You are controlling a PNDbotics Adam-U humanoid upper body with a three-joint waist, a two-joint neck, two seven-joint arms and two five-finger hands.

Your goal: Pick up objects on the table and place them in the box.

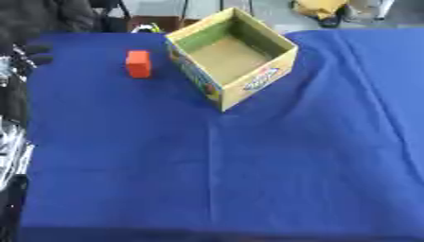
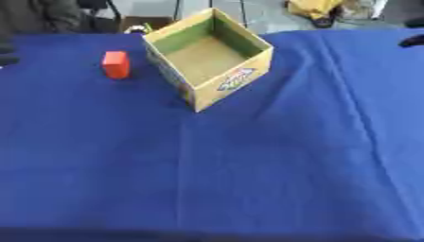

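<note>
An orange-red block point(image 1: 138, 64) stands on the blue tablecloth point(image 1: 248, 165) at the far left. To its right an open cardboard box point(image 1: 232, 56) with green inner walls sits turned at an angle, and only its brown floor shows inside. My left hand point(image 1: 35, 53), black, shows at the left edge, level with the block and apart from it. A dark bit at the right edge of the right eye view looks like my right hand point(image 2: 411, 41), far from the box.
My left arm's silver parts point(image 1: 10, 151) run down the left edge. Beyond the table's far edge are dark clothing point(image 1: 49, 16) and a yellow object point(image 1: 319, 7) on the floor. The cloth has long creases.
</note>
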